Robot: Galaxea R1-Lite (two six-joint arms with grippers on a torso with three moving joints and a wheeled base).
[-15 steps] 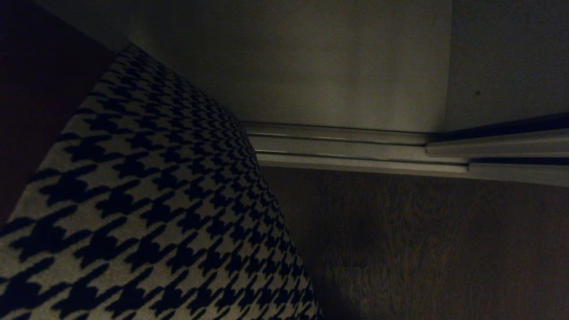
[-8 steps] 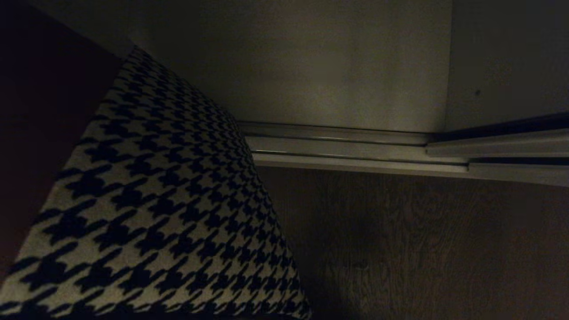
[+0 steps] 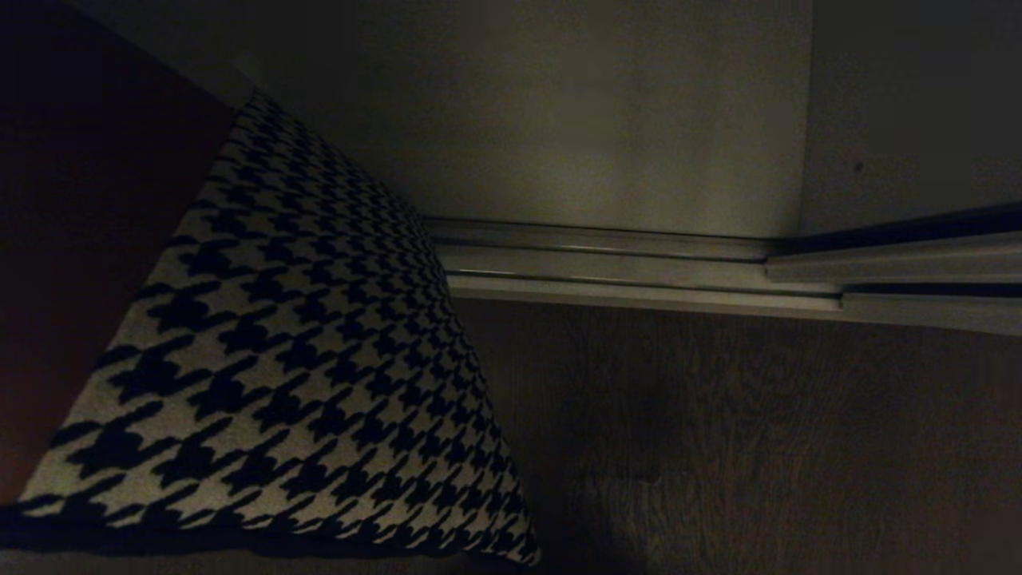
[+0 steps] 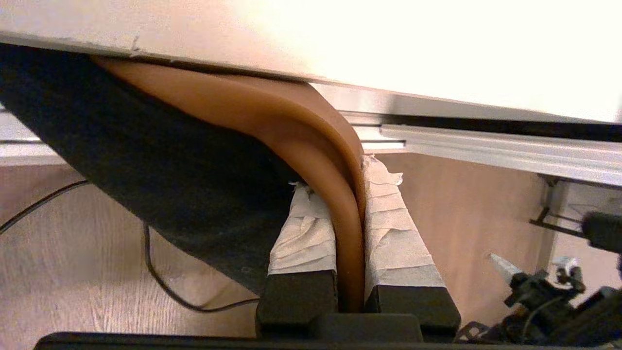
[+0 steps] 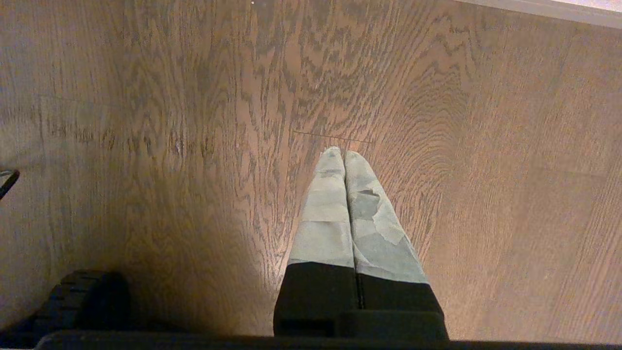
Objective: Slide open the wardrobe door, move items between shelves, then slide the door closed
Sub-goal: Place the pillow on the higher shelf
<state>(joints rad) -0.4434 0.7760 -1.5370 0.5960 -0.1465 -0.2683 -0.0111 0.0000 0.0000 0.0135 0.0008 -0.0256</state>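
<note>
Wood-grain floor (image 5: 146, 121) lies below us as our left pincer (image 4: 347, 194) clamps the cushion (image 4: 311, 131) by its rust-brown edge between taped fingers (image 4: 393, 233); our right pincer (image 5: 344, 156) hangs closed, empty.

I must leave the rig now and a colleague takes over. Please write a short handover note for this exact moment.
Left gripper: shut on the cushion, its taped fingers pinching the rust-brown edge just below a shelf.
Right gripper: shut, holding nothing, pointing down at the wood floor.
Cushion: held up at the robot's left, houndstooth side facing the head camera, above the floor and the door track.
Done: the cushion is gripped and carried; the wardrobe is open at the track.
Left: set the cushion on its target shelf, release it, then close the sliding door.
</note>
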